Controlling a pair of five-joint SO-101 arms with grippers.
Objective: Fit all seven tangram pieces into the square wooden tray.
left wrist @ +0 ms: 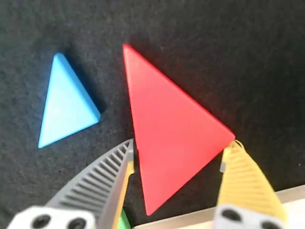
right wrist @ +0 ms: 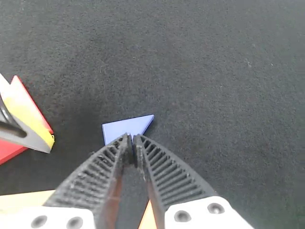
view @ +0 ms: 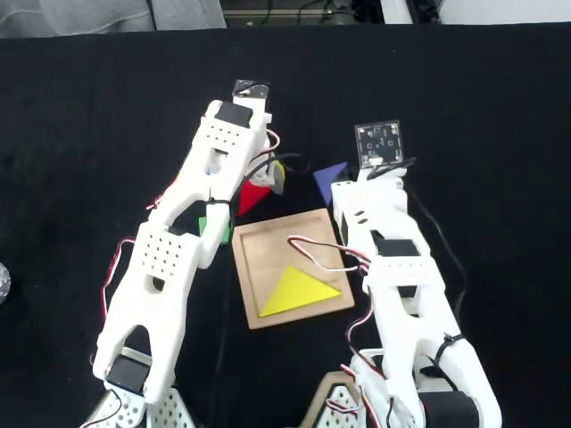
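on a black cloth-covered table (view: 80, 134), between the two white arms, a square wooden tray (view: 277, 245), set a little askew. inside it, flat on the wood toward the near side, a large yellow triangle piece (view: 297, 290).

just beyond the tray's far rim, a large red triangle piece (left wrist: 171, 129), flat on the cloth. over it the left claw (left wrist: 182, 145), spread open and straddling the piece, with the grey ribbed finger (left wrist: 105, 181) at one long edge and the yellow ribbed finger (left wrist: 243, 176) at the opposite corner. cannot tell whether pressing or only touching. close beside the red one but apart from it, a small light blue triangle piece (left wrist: 66, 102). under the left arm, just beside the tray's far left corner, a sliver of a green piece (view: 214, 227), mostly hidden.

off the tray's far right corner, a small dark blue triangle piece (right wrist: 126, 128), flat on the cloth, well apart from the red one. right claw (right wrist: 129, 139) closed, its black ribbed fingers (right wrist: 162, 171) pressed together with nothing between them, tips in the air, short of the dark blue triangle.
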